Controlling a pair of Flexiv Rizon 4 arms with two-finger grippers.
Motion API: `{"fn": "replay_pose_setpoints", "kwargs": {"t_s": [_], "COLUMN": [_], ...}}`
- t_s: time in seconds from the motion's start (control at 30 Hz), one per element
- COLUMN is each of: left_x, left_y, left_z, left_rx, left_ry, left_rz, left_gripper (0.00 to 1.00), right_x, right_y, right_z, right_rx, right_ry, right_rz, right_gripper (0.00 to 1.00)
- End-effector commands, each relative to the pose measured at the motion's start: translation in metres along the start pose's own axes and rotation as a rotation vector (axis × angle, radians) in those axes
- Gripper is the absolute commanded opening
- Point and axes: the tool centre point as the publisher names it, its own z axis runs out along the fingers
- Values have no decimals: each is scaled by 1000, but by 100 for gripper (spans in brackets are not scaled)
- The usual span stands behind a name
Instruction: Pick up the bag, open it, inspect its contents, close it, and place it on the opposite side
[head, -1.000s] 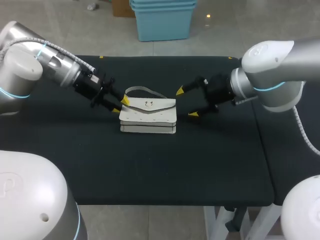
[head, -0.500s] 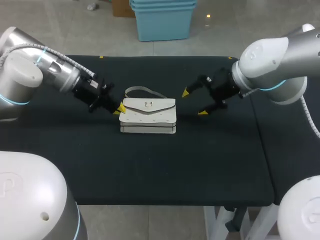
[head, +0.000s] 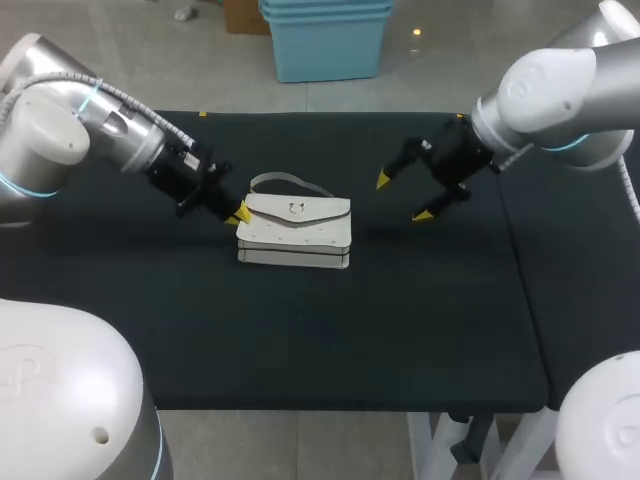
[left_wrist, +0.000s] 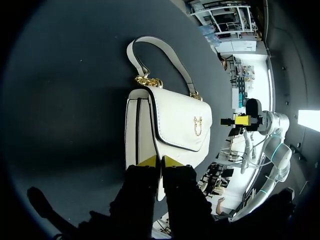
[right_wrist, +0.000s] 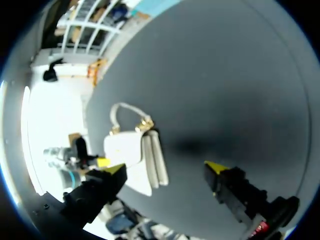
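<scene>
Bag gripped at its end, mid-frame
Left pincer (head: 238, 214) nips the white bag (head: 297, 232) narrowly, probably for lifting; right pincer (head: 403, 197) wide, apart.

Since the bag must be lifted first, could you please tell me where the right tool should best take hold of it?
Probably the handle, from above on the far side: the bag lies flat, flap up, and its thin strap arches clear of the body, narrow enough for the open right tool.
</scene>
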Motion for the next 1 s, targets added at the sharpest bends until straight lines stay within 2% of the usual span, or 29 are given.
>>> {"fn": "replay_pose_setpoints", "kwargs": {"t_s": [0.03,0.27,0.43,0.5,0.53,0.57,0.73,1.0], "left_x": [-1,-3,-16,-23,-27,-31,-55,-99], "left_y": [-2,-4,-18,-26,-30,-33,-51,-82], "left_z": [0,-3,-29,-40,-45,-50,-73,-109], "left_rx": [-4,-6,-20,-54,-36,-57,-46,-6], "left_ry": [2,-11,-39,-43,-58,-59,-89,-132], "left_rz": [0,22,117,155,150,172,166,173], "left_gripper": [0,0,0,0,0,0,0,0], "right_x": [0,0,-17,-23,-27,-30,-42,-57], "right_y": [1,1,29,39,44,47,63,81], "right_z": [0,0,-28,-41,-46,-52,-72,-92], "right_rx": [4,4,-75,-137,-124,-132,-159,-209], "right_ry": [-2,-2,-82,-148,-155,-165,-219,-310], "right_rz": [0,0,-52,-84,-103,-115,-161,-240], "right_gripper": [100,100,100,100,100,100,100,100]}}
